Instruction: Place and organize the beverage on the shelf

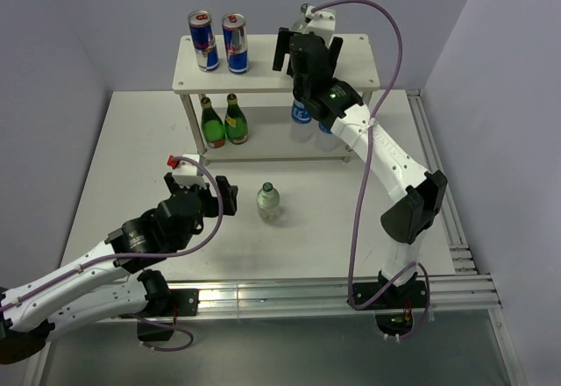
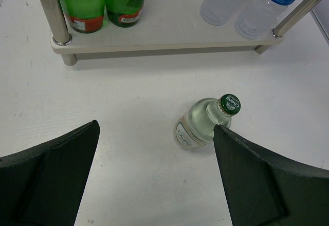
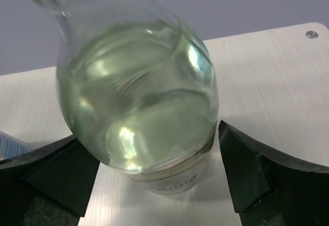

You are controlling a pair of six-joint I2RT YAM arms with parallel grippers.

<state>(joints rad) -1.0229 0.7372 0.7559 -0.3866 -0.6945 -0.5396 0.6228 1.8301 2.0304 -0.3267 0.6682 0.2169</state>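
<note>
The shelf (image 1: 263, 70) stands at the back of the table. Two blue-silver-red cans (image 1: 202, 41) stand on its top board at the left. My right gripper (image 1: 307, 48) is over the top board's right part, jaws open around a clear bottle (image 3: 139, 92) that stands on the board (image 3: 267, 82). A gap shows at the right finger (image 3: 247, 169). A clear green-capped bottle (image 1: 269, 203) stands on the table in front of the shelf. My left gripper (image 1: 210, 191) is open and empty just left of it. In the left wrist view this bottle (image 2: 203, 123) is by the right finger (image 2: 257, 174).
Two dark green bottles (image 1: 223, 121) stand on the lower board at the left, also in the left wrist view (image 2: 79, 0). Two water bottles with blue labels (image 2: 226, 0) stand on the lower board at the right, partly hidden by my right arm (image 1: 301, 112). Walls enclose the table.
</note>
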